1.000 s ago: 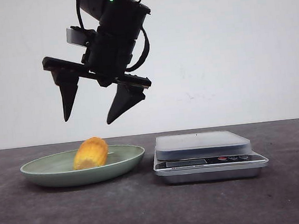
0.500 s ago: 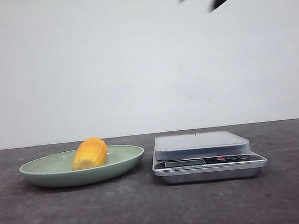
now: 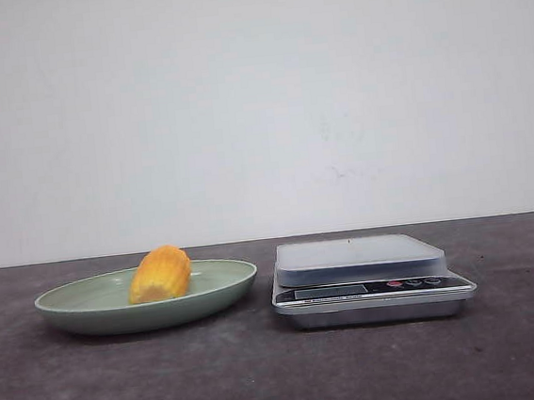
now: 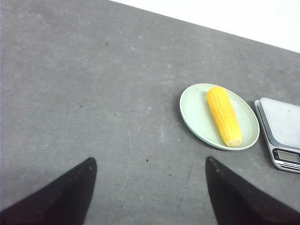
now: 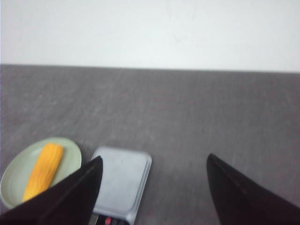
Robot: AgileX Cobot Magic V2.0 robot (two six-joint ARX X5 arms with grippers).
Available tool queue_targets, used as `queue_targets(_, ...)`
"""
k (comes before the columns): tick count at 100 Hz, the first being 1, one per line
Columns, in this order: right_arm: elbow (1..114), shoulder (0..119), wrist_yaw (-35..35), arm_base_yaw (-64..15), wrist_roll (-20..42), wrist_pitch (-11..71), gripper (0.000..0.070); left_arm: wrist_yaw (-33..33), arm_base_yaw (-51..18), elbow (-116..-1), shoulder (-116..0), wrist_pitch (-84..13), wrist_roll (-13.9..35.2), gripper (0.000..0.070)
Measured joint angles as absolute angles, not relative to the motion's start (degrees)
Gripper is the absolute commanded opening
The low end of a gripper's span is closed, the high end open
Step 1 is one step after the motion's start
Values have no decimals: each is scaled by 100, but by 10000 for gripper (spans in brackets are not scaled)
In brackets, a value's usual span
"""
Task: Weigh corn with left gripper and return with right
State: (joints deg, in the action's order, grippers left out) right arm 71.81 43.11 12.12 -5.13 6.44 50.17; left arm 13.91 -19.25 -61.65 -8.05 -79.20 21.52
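The corn (image 3: 161, 274) lies on the green plate (image 3: 78, 298) at the left of the front view, orange-yellow, its end towards me. It also shows in the left wrist view (image 4: 224, 115) and the right wrist view (image 5: 43, 170). The silver scale (image 3: 359, 255) stands to the right of the plate, its pan bare. No gripper is in the front view. My left gripper (image 4: 150, 161) is open and empty, high above bare table left of the plate. My right gripper (image 5: 153, 159) is open and empty, high up, with the scale (image 5: 121, 182) ahead of it and to the left.
The dark grey table (image 3: 265, 370) runs to a white wall behind. The plate (image 4: 197, 112) and the scale (image 4: 283, 136) stand close side by side.
The gripper that hung open over the plate a second ago has risen to the right and left the front view. The corn, plate and scale have not moved.
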Motion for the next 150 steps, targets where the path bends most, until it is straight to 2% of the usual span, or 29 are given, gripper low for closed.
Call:
queue_targets(22,5293,2121,1203,-513,913,4685,427,1393,-1925,-6165,-805,-7854,2104,432)
queue_targets(26,5124,1715,1192,-513,963,4683,399,1393,-1925,-6165,-805,-7837,2097,431)
queue_targets(30,5017,1343,1179,-513,1028,4676,291,1393,-1925,-6165,-805,-7811,2095,416)
queue_targets(32,4978,1184,1170,-513,1048,4668,171,1393,-1925,-6165,-805,-7800,2095,392)
queue_targets(35,4939,993,1127,-513,1087,4654,7,1393,-1925,-6165,-805,-7782,2093,318)
queue_targets(36,4930,941,1100,-513,1092,4652,0,1391,-1925,-6165,-805,-7778,2093,282)
queue_targets(42,4895,751,948,-513,1098,4657,11,1393,-1925,-6165,-805,-7747,2082,0)
queue_targets(46,4880,733,878,-513,1096,4674,11,1393,-1925,-6165,-805,-7717,2071,16)
queue_targets(150,4818,760,858,-513,1096,4641,12,1393,-1925,-6165,-805,-7564,2071,16)
